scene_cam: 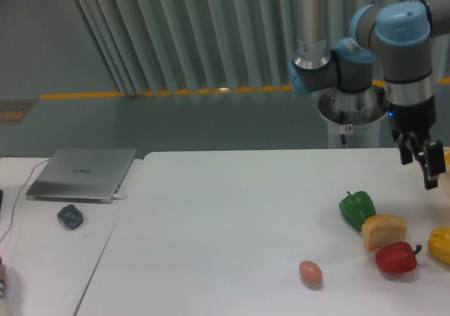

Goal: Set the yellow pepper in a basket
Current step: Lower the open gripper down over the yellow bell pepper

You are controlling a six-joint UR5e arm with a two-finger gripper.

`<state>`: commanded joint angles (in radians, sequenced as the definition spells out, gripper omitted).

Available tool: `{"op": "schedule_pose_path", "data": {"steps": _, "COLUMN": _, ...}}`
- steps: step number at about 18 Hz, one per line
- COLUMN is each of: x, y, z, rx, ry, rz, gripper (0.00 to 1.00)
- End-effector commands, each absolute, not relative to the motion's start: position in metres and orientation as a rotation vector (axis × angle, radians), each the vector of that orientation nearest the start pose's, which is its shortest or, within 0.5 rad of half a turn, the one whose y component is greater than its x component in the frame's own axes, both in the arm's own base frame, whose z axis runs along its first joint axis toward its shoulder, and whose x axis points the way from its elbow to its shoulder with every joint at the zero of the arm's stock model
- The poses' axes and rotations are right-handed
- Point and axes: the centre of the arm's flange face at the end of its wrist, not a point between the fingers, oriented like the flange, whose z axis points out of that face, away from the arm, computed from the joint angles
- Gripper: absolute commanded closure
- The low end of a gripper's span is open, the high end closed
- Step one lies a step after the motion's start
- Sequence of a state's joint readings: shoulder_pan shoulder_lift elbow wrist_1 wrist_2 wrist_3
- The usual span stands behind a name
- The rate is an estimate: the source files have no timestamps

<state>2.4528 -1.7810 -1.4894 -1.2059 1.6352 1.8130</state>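
Gripper hangs above surface, fingers parted, holding nothing. Yellow pepper at right frame edge, just beside red pepper — approach from above, straddle lobes, avoid nudging red neighbour. Basket unseen.
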Motion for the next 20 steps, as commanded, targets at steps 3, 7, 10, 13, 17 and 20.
{"op": "schedule_pose_path", "data": {"steps": 3, "x": -0.387, "y": 0.474, "z": 0.446, "rx": -2.8, "ry": 1.403, "rz": 0.398, "gripper": 0.0}}
{"op": "schedule_pose_path", "data": {"steps": 7, "x": -0.388, "y": 0.469, "z": 0.441, "rx": -2.767, "ry": 1.559, "rz": 0.425, "gripper": 0.0}}
{"op": "schedule_pose_path", "data": {"steps": 10, "x": -0.4, "y": 0.466, "z": 0.43, "rx": -2.75, "ry": 1.754, "rz": 0.419, "gripper": 0.0}}
{"op": "schedule_pose_path", "data": {"steps": 13, "x": -0.416, "y": 0.478, "z": 0.397, "rx": -2.699, "ry": 1.889, "rz": 0.399, "gripper": 0.0}}
{"op": "schedule_pose_path", "data": {"steps": 17, "x": -0.443, "y": 0.495, "z": 0.34, "rx": -2.666, "ry": 2.024, "rz": 0.404, "gripper": 0.0}}
{"op": "schedule_pose_path", "data": {"steps": 20, "x": -0.452, "y": 0.503, "z": 0.313, "rx": -2.597, "ry": 2.135, "rz": 0.352, "gripper": 0.0}}
